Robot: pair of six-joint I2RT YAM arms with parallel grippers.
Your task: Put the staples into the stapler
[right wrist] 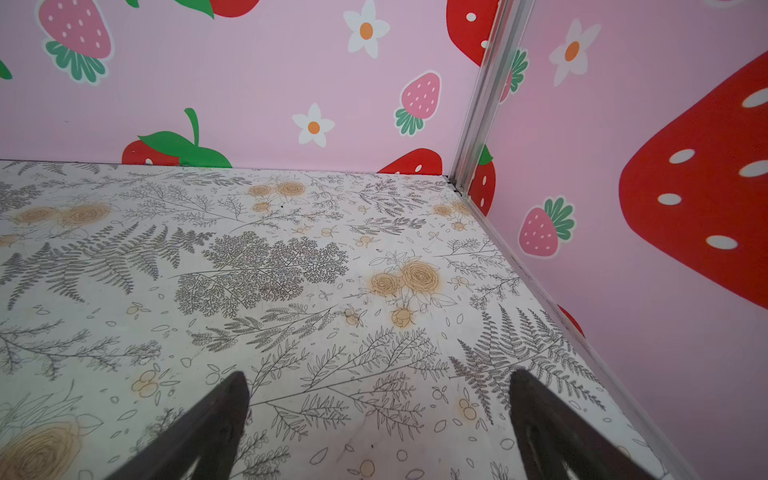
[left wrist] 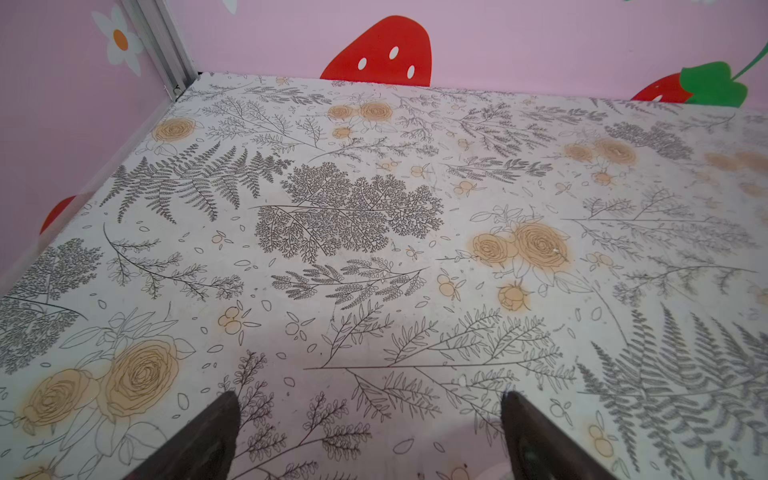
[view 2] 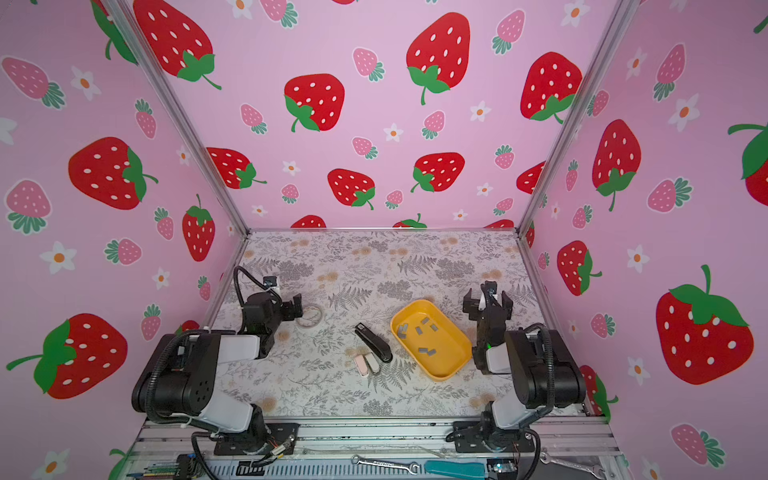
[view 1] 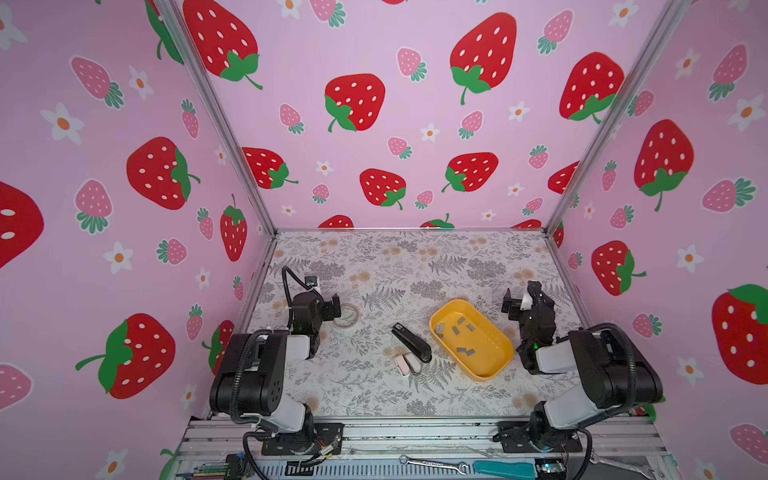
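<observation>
Staple loading, not yet begun: in both top views the black stapler (view 1: 411, 341) lies flat on the fern-print desk (view 1: 374, 266), just beside the yellow tray (view 1: 488, 338), which holds the staples (view 1: 465, 351) as several short grey strips scattered loose and apart on its floor, with nothing else in it. The left hand (left wrist: 370, 399) and right hand (right wrist: 378, 374) both stand spread wide and empty above bare desk, well apart from stapler and tray. A clear tape ring (view 1: 347, 316) lies near the left hand, and two pale oblong items (view 1: 407, 364) lie beside the stapler's rear end. The opening step probably wants one hand to steady the stapler body while the other lifts a single isolated strip, gripped across its narrow width and kept level, away from the tray wall. Whether the magazine is open cannot be told
</observation>
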